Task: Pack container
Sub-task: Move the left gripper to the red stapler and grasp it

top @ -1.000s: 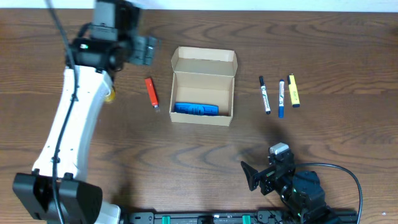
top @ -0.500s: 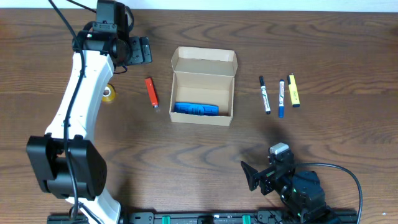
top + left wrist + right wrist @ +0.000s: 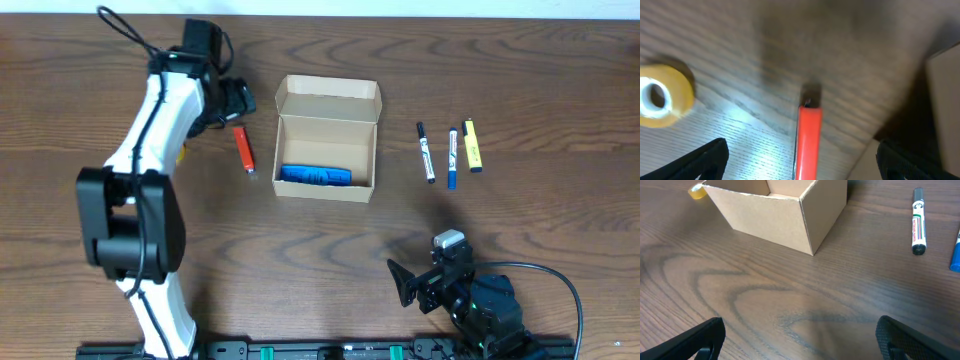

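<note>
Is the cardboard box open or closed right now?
Open. The container has its flap lid folded back, and the overhead view shows a blue item lying inside.

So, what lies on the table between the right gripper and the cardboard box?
Nothing. The right wrist view shows only bare table between the right gripper and the container. The overhead view agrees.
</note>
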### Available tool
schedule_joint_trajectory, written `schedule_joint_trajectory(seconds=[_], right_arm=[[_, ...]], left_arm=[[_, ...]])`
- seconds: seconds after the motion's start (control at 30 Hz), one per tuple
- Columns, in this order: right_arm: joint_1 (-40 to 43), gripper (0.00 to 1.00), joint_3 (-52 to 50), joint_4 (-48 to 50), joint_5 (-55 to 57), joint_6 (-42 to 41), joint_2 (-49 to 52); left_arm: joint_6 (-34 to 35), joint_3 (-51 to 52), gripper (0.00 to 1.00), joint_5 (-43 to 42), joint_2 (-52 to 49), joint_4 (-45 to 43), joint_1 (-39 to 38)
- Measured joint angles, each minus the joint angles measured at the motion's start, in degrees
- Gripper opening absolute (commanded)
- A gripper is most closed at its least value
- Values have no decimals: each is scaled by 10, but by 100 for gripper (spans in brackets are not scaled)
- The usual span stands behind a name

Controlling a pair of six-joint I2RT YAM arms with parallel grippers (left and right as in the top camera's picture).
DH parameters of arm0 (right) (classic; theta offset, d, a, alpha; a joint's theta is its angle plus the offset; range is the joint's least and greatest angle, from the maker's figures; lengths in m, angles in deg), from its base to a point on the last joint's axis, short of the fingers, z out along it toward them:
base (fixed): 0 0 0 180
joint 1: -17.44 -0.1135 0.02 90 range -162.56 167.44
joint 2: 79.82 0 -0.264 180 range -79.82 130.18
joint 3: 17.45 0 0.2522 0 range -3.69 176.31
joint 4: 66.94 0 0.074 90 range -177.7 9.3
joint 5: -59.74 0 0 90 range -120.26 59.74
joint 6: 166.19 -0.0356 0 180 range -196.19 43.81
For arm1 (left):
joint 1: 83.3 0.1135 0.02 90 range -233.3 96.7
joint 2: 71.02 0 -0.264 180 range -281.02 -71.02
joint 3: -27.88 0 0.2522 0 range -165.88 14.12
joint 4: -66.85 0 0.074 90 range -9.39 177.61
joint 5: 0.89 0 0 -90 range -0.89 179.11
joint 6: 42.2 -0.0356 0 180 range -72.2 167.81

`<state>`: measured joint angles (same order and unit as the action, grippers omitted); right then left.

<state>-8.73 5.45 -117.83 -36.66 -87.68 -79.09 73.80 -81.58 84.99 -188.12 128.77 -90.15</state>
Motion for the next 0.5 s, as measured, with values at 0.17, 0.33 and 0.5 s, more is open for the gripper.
schedule_joint_trajectory(seconds=[0.17,0.33,0.5], right_arm=[[0,99,0,0,0,0,0],[0,99,0,0,0,0,0],[0,99,0,0,0,0,0]], left_arm=[[11,0,95,0,-35,11,-17],[12,9,97,1,-39,7,-33],[12,51,100,2,-39,-21,-35]])
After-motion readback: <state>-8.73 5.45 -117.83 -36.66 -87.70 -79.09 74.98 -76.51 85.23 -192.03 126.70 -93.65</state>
